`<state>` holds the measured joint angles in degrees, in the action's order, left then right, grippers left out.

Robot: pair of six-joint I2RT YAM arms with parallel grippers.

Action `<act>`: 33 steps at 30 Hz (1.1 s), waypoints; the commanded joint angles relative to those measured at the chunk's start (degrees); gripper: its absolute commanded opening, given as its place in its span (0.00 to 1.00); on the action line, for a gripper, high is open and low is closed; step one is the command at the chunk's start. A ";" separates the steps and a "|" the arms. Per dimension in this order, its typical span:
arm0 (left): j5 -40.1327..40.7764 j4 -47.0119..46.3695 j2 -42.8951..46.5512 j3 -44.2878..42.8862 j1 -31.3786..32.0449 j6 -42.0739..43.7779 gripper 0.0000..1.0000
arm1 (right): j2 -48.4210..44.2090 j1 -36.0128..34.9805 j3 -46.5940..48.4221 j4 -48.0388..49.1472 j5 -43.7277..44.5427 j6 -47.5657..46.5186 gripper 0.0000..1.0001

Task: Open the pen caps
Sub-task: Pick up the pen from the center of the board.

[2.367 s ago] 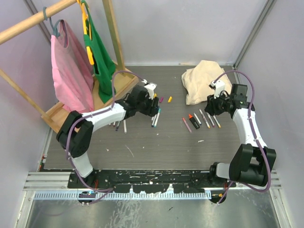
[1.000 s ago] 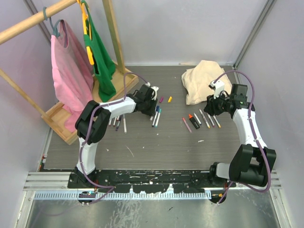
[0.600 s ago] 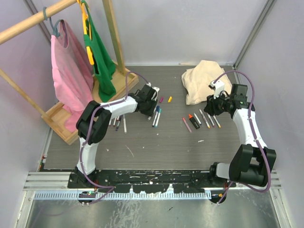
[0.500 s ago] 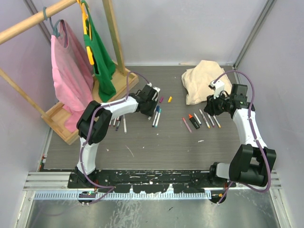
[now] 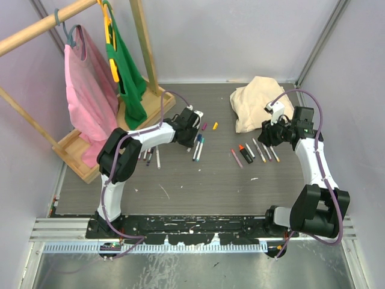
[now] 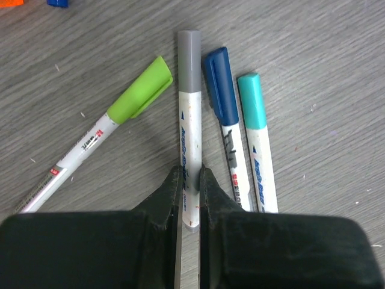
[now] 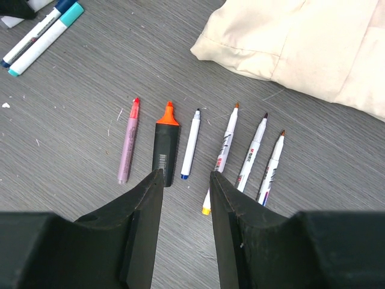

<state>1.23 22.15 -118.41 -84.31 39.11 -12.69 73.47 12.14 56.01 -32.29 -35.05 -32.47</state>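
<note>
Left gripper (image 6: 189,180) is clamped on the white barrel of the grey-capped pen (image 6: 189,138). The pinch is at the tail end, and the pen looks flat on the table (image 5: 198,186). The grey cap (image 6: 189,60) is seated, at the end away from the fingers.

Other pen caps in the left wrist view, all seated:
- navy cap (image 6: 219,87), its pen just beside the held one and parallel to it
- teal cap (image 6: 252,101), the next pen over, also parallel
- green cap (image 6: 139,89) on the other side, its pen angled off, with the cap end close to the grey one

In the top view this gripper (image 5: 191,123) sits left of centre, toward the far side, near the wooden rack base (image 5: 157,107). A loose pink cap (image 5: 204,126) and a loose yellow cap (image 5: 215,126) lie just right of it.

Right gripper (image 7: 185,180) is open with nothing between the fingers, hovering over the right side of the table. Under it is a row with tips bare: a pink pen (image 7: 127,150), a black highlighter (image 7: 163,153) with an orange tip, and four white pens (image 7: 190,144). A cream cloth (image 7: 301,42) lies on the far side of that row.
</note>
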 commanded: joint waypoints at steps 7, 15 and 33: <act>-0.66 -5.16 13.15 7.74 1.35 0.58 0.00 | -3.72 0.35 0.47 0.37 -3.51 0.44 0.43; -5.33 -17.41 26.55 20.12 1.39 -2.50 0.00 | -6.46 0.44 0.29 0.38 -10.08 2.22 0.43; -2.64 -76.61 42.58 48.03 13.89 -16.64 0.00 | -18.10 -3.89 -21.28 66.90 -39.90 63.79 0.63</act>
<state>-6.55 -34.41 -75.11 -37.04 48.53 -28.29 56.95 10.11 38.33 6.17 -68.66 8.99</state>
